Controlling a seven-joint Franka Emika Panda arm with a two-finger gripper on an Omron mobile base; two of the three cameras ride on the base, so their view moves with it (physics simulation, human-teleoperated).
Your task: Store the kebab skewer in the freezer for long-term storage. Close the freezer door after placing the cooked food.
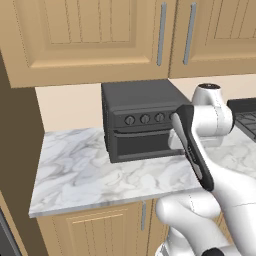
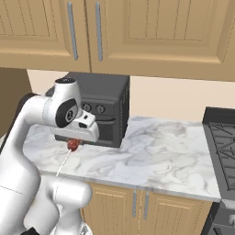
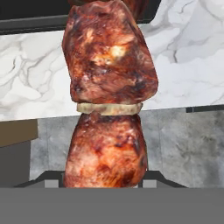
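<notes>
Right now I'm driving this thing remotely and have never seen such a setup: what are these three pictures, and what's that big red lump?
The white jointed machine is a robot arm on a driving base. Two cameras ride behind it, one to its left and one to its right, both looking over a white marble counter with a black countertop oven with knobs under tan wooden cabinets. The third camera sits on the hand. The red-brown lump is meat on a kebab skewer, seen very close, sitting right at the two-finger gripper. From the right, its thin pale stick hangs below the hand, so the gripper appears to hold it.
</notes>
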